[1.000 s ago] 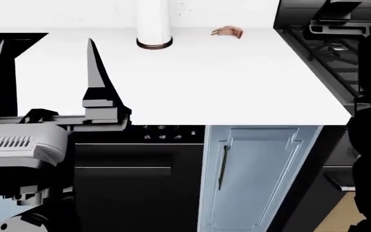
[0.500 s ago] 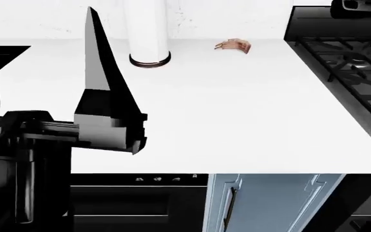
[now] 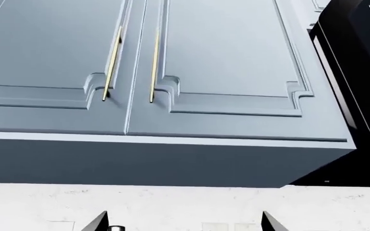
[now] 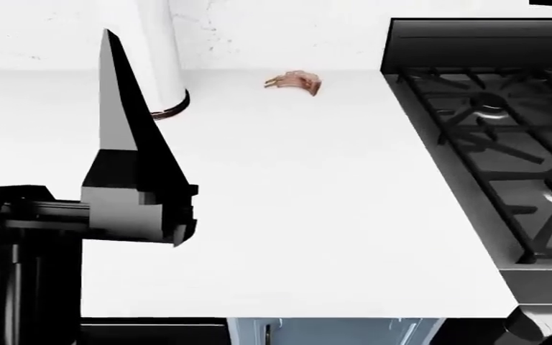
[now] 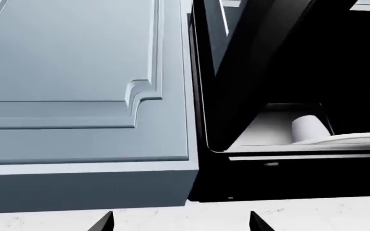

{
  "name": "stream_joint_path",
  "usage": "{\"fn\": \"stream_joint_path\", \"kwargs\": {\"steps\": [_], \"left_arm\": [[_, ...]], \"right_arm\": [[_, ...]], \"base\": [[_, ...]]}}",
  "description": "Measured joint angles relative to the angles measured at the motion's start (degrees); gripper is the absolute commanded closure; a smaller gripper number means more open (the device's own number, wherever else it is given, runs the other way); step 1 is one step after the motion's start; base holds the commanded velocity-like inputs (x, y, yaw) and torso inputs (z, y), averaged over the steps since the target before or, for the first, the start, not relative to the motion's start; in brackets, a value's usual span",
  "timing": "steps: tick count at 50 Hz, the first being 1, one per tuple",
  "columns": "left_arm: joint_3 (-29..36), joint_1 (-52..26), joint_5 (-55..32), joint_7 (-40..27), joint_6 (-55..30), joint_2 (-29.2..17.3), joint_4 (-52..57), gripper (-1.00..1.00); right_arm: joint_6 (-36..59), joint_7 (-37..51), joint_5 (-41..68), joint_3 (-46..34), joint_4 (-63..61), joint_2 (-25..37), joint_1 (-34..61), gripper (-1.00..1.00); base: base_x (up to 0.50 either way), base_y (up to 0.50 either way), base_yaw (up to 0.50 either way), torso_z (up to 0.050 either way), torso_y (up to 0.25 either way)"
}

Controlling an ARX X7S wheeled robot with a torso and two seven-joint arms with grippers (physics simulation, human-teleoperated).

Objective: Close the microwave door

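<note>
Head view: left gripper (image 4: 41, 129) low at left over the white counter (image 4: 305, 215), fingers spread, holding nothing. White cylinder (image 4: 156, 57) stands at the back, small brown item (image 4: 295, 83) near the wall, stove (image 4: 497, 144) at right. Right gripper out of this view.

Left wrist: blue wall cabinets (image 3: 172, 72) with two gold handles (image 3: 112, 62), fingertips (image 3: 98, 222) apart.

Right wrist: microwave (image 5: 288, 120) beside a cabinet panel (image 5: 75, 72), door (image 5: 249, 62) swung open, white interior visible; fingertips (image 5: 104, 221) apart, empty.
</note>
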Motion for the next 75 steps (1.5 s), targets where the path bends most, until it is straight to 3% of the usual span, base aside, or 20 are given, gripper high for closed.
{"fn": "stream_joint_path", "kwargs": {"steps": [16, 33, 50, 75], "left_arm": [[3.9, -3.0, -0.5, -2.5, 1.3, -1.2, 0.0, -1.00], [6.0, -4.5, -0.4, -3.6, 1.9, -1.5, 0.0, -1.00], [7.5, -5.8, -0.2, -4.4, 2.2, -1.5, 0.0, -1.00], [9.3, -7.4, -0.1, -5.3, 2.6, -1.8, 0.0, -1.00]], "right_arm": [[0.5, 0.5, 0.6, 0.0, -0.9, 0.4, 0.3, -1.00], [0.9, 1.0, 1.1, -0.1, -1.2, 0.6, 0.5, -1.00], [0.0, 1.4, -0.1, -1.0, -1.4, 1.2, 0.5, -1.00], [-0.5, 1.8, 0.5, -0.8, -1.7, 1.3, 0.6, -1.00]], "base": [[0.25, -0.43, 0.00, 0.000, 0.001], [0.01, 0.00, 0.00, 0.000, 0.000], [0.13, 0.50, 0.00, 0.000, 0.001], [0.00, 0.00, 0.00, 0.000, 0.000]]}}
